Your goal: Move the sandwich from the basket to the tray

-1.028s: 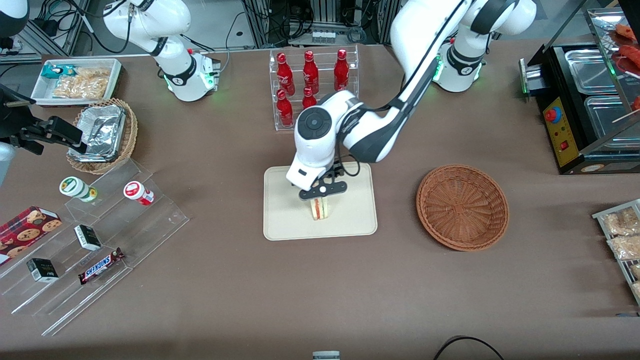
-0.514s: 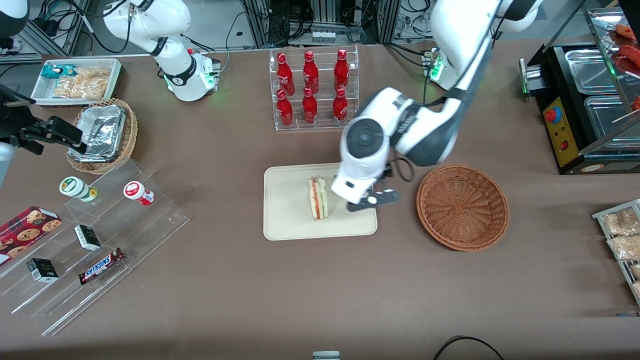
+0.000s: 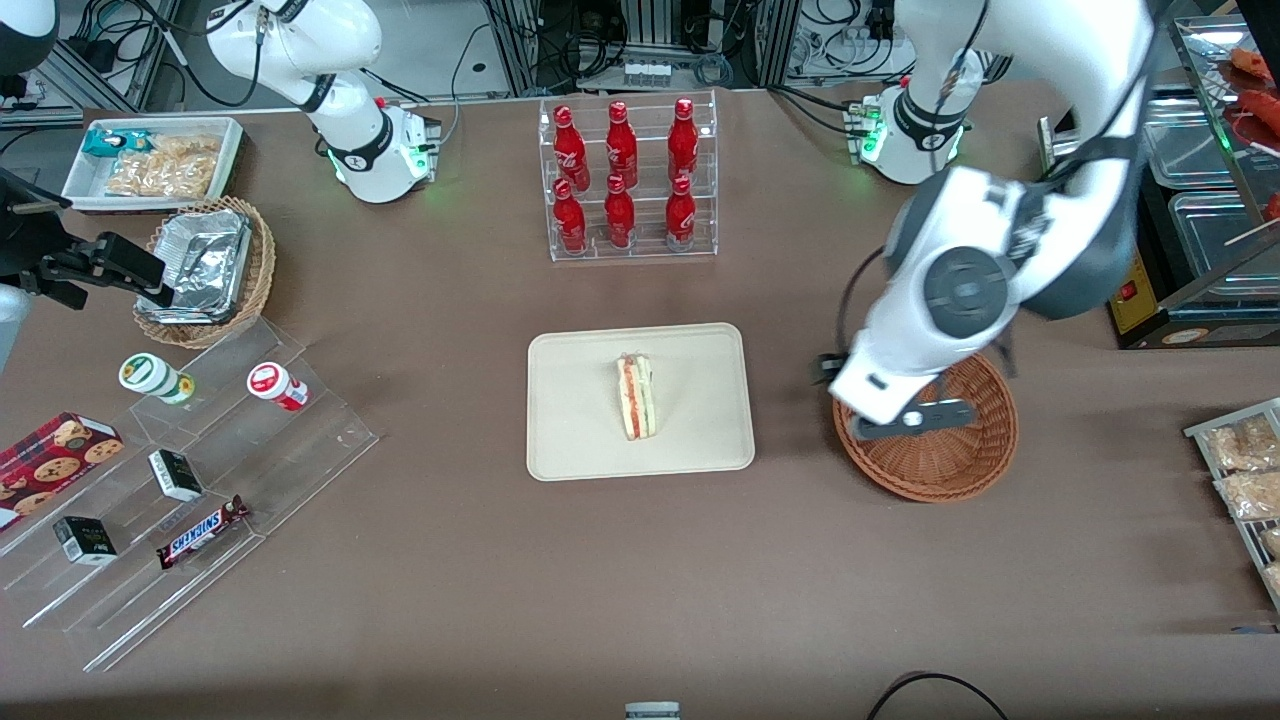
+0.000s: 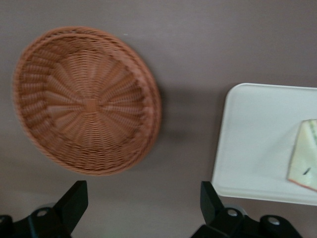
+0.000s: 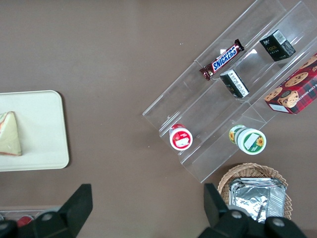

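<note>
The sandwich (image 3: 637,397), a pale wedge with red and green layers, lies alone in the middle of the cream tray (image 3: 580,400). The reddish-brown woven basket (image 3: 950,470) sits beside the tray, toward the working arm's end, and holds nothing. My gripper (image 3: 905,420) hangs over the basket's rim nearest the tray, well apart from the sandwich. In the left wrist view the gripper (image 4: 142,198) is open with only brown table between its fingers. That view also shows the basket (image 4: 86,101), the tray (image 4: 257,144) and a corner of the sandwich (image 4: 304,156).
A clear rack of red bottles (image 3: 625,180) stands farther from the camera than the tray. Toward the parked arm's end are a clear stepped shelf (image 3: 180,470) with snacks, a tan basket (image 3: 205,270) of foil containers and a white bin (image 3: 150,160). A black warmer (image 3: 1170,200) stands near the working arm.
The gripper has let go of the sandwich on the tray, risen and swung sideways to above the basket. The sandwich now lies uncovered on the tray.
</note>
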